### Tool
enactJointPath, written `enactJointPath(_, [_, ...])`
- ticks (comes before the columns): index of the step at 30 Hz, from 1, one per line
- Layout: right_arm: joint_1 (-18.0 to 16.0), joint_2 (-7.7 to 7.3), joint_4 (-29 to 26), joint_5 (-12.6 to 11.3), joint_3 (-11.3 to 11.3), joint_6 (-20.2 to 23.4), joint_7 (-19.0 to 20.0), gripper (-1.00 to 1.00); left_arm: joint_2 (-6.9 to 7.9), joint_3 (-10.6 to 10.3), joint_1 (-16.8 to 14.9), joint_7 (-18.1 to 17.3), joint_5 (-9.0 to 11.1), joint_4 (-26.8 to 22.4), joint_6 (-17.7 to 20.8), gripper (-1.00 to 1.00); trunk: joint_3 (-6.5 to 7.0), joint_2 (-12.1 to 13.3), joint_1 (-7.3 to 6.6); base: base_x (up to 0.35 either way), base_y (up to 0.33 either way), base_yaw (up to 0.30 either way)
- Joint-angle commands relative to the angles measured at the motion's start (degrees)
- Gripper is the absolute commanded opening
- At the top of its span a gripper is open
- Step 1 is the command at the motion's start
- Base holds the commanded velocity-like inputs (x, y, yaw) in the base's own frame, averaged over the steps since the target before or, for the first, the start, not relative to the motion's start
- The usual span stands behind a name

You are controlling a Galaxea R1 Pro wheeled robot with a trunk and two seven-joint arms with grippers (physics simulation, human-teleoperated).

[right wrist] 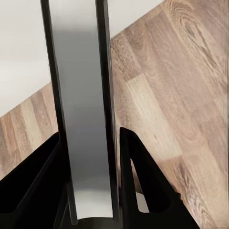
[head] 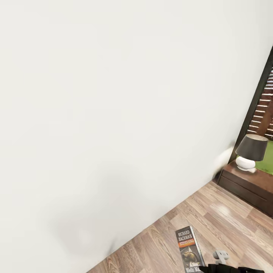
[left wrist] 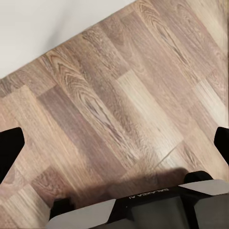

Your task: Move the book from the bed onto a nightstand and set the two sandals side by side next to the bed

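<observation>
While the head view faces a plain white wall (head: pixel 113 94), the inventory of the scene reads as follows.

Item one: the book (head: pixel 189 250), a thin paperback with a dark cover, an orange band and white lettering "Richard Bachman". It stands upright above the wooden floor (head: pixel 227 216), well apart from the nightstand and nearer the wall's foot. The right wrist view shows its edge (right wrist: pixel 83 109) running up between the two black fingers (right wrist: pixel 143 181) of the right pincer (right wrist: pixel 90 210), which is closed narrowly on it, one finger on each side.

Item two: the nightstand (head: pixel 246 182), a glossy dark-brown table against the wall. It bears a lamp (head: pixel 250 151) with a dark shade and a white round base. Just beyond the nightstand are a dark frame with slats (head: pixel 263 106) and a green patch.

Item three: the left pincer (left wrist: pixel 114 143), seen in the left wrist view. Its dark fingertips (left wrist: pixel 9 148) stand far apart, at opposite edges of the picture, so it is spread wide with nothing between them. It hangs over bare floor planks (left wrist: pixel 119 95), near the strip of white wall. A grey housing with faint lettering (left wrist: pixel 143 202) lies beneath it.
</observation>
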Motion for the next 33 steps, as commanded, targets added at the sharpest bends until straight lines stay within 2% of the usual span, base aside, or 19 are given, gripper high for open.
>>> enactJointPath(1, [-0.04, 0.01, 0.01, -0.59, -0.18, 0.60, 0.15, -1.00, 0.02, 0.49, -0.01, -0.13, -0.60, 0.04, -0.24, 1.00, -0.05, -0.06, 0.03, 0.016, 0.000, -0.281])
enactJointPath(26, [-0.04, 0.00, 0.01, -0.56, -0.18, 0.64, 0.15, -1.00, 0.03, 0.49, -0.01, -0.13, -0.61, 0.04, -0.23, 1.00, -0.05, -0.06, 0.03, 0.001, 0.000, -0.282])
enactJointPath(33, [-0.04, 0.00, 0.01, -0.53, -0.18, 0.63, 0.11, -1.00, 0.00, 0.49, -0.01, -0.13, -0.63, 0.04, -0.24, 1.00, -0.05, -0.06, 0.03, 0.148, 0.000, -0.088])
